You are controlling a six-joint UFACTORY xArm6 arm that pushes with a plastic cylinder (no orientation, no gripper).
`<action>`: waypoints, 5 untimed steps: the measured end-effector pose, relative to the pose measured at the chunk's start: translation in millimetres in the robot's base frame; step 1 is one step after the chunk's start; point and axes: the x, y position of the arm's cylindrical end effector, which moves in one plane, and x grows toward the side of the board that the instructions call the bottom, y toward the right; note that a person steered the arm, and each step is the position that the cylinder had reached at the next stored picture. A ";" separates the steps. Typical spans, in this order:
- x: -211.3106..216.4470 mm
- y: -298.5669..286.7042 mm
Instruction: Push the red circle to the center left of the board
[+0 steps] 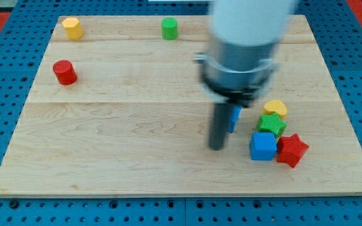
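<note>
My tip (217,147), a bare rod with no pincer, sits far right of the red circle (64,72), so approaching comes next

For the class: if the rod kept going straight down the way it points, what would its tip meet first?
My tip points straight down at the wooden board, so it would meet bare wood, seemingly already touching. No block is beneath it; a blue block shows partly behind the rod.

Pale wooden board (137,144), red circle (64,72), yellow block (72,27), green cylinder (169,28) upper left, coloured block cluster (275,135) lower right
</note>
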 end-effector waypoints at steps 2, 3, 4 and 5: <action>-50.3 -267.1; -138.2 -290.9; -215.0 -237.3; -180.3 -205.3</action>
